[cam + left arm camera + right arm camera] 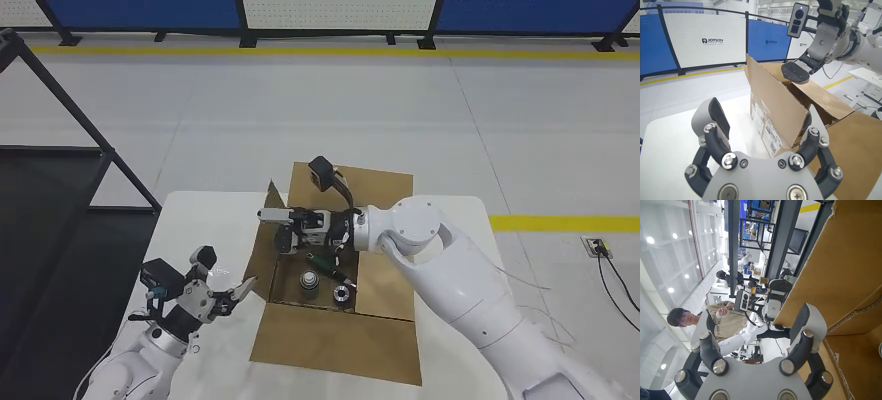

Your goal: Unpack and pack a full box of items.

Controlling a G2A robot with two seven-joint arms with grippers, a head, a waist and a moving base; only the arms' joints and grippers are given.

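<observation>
An open cardboard box (335, 345) stands on the white table (200, 230), its flaps spread out. Inside lie a dark cylinder (310, 284), a small round part (342, 294) and a green item (322, 262). My right gripper (275, 228) hangs open at the box's far left corner. In its wrist view the right gripper (757, 321) has the upright side flap (838, 266) edge between its fingers, close to one pad (800, 317). My left gripper (235, 297) is open over the table just left of the box, facing the labelled side wall (768, 121); left gripper (764, 117) holds nothing.
A black metal frame (60, 180) stands left of the table. Bare tabletop lies left of the box, between it and the table's left edge. The right arm (470, 290) stretches across the box from the right.
</observation>
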